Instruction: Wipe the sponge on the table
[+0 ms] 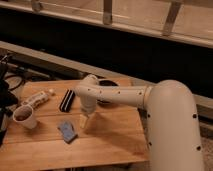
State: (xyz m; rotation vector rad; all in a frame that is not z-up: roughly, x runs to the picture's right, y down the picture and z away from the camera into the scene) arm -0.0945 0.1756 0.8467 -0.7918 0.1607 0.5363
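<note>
A blue sponge [67, 131] lies flat on the wooden table [115, 140], left of centre. My gripper [85, 123] hangs from the white arm [120, 95], pointing down at the tabletop just right of the sponge. A small gap separates it from the sponge's right edge, and nothing shows between it and the sponge.
A white cup [25, 116] with dark contents stands at the left edge. A pale wrapped packet [39, 98] lies at the back left, a black rectangular object [66, 100] beside it. A dark bowl [107, 85] sits behind the arm. A dark wall rises behind the table.
</note>
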